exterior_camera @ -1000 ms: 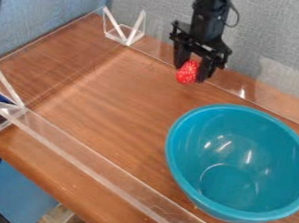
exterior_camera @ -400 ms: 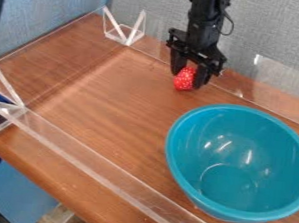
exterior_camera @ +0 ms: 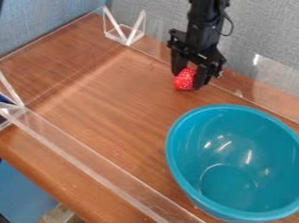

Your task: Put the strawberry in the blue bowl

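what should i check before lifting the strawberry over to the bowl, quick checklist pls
1. Gripper shut on the strawberry: ok.
2. Strawberry clear of the table: cannot tell, it sits very low.
3. Blue bowl upright and empty: ok.
4. Path from strawberry to bowl free of objects: ok.
5. Clear wall close behind the gripper: ok, not touching as far as the view shows.

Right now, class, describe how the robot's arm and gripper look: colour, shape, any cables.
The gripper is black, with two short black fingers below a blocky head. The arm above is a slim dark column. A black cable loops out along its right side; no markings can be made out.
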`<state>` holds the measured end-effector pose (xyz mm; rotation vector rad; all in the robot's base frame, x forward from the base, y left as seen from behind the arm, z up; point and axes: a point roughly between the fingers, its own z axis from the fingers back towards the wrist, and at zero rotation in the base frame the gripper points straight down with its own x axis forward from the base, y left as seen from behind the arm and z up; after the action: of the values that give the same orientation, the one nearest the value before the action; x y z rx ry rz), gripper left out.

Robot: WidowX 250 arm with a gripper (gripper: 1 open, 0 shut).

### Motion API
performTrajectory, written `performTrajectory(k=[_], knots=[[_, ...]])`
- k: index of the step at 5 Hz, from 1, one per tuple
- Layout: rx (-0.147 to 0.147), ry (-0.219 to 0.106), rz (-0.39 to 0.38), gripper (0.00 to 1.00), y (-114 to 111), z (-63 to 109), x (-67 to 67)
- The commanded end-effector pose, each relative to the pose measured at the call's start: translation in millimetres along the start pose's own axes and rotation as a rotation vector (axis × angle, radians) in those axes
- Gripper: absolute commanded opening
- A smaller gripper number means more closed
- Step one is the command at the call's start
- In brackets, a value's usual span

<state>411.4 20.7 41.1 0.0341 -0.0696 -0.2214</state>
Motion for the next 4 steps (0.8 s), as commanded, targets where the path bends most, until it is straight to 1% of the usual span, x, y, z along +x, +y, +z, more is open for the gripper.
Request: performTrajectory(k=[1,4], knots=[[0.021,-0.090,0.011,0.00,9.9,34.3,6.8],[0.015,-0.106,-0.009,0.00,10.4,37.1,6.8]])
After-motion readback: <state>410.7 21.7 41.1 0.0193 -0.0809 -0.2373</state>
